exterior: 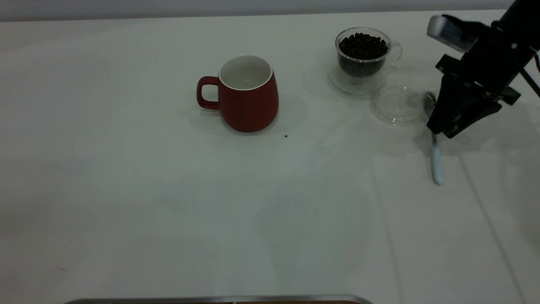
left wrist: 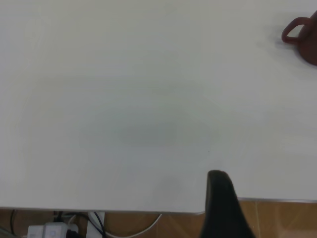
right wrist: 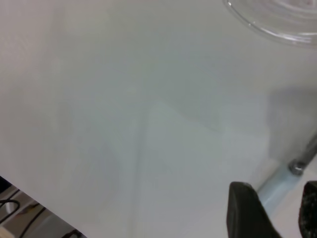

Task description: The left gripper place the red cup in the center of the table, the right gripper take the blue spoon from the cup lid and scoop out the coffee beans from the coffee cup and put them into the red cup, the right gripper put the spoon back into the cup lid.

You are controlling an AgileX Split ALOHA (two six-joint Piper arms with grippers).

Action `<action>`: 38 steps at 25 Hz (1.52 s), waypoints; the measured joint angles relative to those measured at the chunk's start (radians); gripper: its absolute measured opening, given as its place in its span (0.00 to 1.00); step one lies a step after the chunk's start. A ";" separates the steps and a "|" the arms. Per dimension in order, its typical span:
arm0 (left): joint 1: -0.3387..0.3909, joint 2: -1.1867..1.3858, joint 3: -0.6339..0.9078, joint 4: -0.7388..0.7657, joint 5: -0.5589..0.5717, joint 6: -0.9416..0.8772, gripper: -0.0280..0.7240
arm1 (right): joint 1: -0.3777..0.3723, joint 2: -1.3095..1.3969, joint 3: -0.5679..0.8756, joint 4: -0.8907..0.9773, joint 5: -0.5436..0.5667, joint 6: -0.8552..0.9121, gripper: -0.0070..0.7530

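Blue spoon [exterior: 437, 162] on table [exterior: 168, 211], neck between open right pincer [right wrist: 281, 210] fingers

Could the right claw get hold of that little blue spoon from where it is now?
Probably yes. The right claw hangs right over the blue spoon beside the cup lid, its fingers open astride the handle, with nothing between them.

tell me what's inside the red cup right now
The red cup shows only bare white inner wall, with no beans visible; its very bottom is hidden by the near rim. The coffee beans remain in the coffee cup.
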 joint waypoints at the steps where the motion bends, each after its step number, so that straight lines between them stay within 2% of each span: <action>1: 0.000 0.000 0.000 0.000 0.000 0.000 0.72 | 0.000 -0.009 0.000 -0.008 0.000 0.000 0.41; 21: 0.000 0.000 0.000 0.000 0.000 0.002 0.72 | 0.018 -0.182 0.000 -0.040 0.021 0.050 0.41; 26: 0.000 0.000 0.000 0.000 0.000 0.002 0.72 | 0.074 -0.356 0.000 -0.040 0.044 0.058 0.41; 32: 0.000 0.000 0.000 0.000 0.000 0.002 0.72 | 0.113 -0.649 0.014 -0.112 0.143 0.150 0.41; 36: 0.000 0.000 0.000 0.000 0.000 0.002 0.72 | 0.113 -0.920 0.131 -0.211 0.159 0.230 0.41; 38: 0.000 0.000 0.000 0.000 0.000 0.001 0.72 | 0.113 -1.058 0.244 -0.263 0.144 0.276 0.41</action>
